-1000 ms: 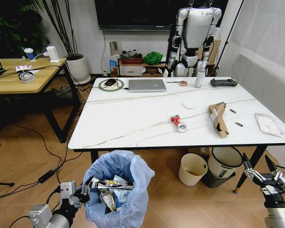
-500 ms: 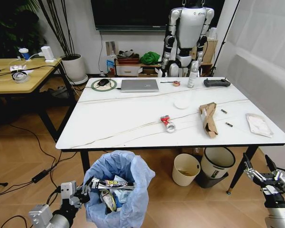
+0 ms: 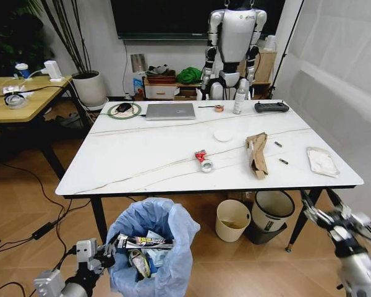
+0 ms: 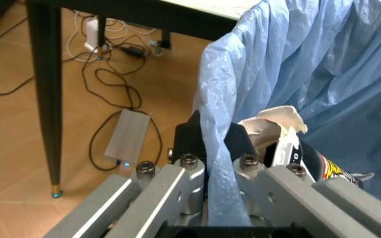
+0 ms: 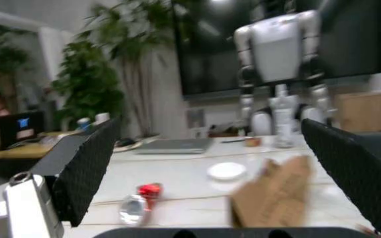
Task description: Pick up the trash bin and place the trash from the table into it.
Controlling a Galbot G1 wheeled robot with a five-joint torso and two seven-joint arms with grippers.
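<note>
while the left gripper (image 3: 105, 255) pinches the blue bag at the rim of the bin (image 3: 152, 247), low on the floor before the table (image 3: 142, 164), a crushed can (image 3: 203, 160), white lid (image 3: 222, 134) and torn cardboard (image 3: 256, 154) lie on top, and the right gripper (image 3: 319, 212) hangs wide apart above the table's height off its near right corner.

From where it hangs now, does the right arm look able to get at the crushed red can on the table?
Probably yes. The right gripper, jaws open, hangs above the table's height off its near right corner, while the crushed red can lies mid-table, well apart; nothing blocks it.
</note>
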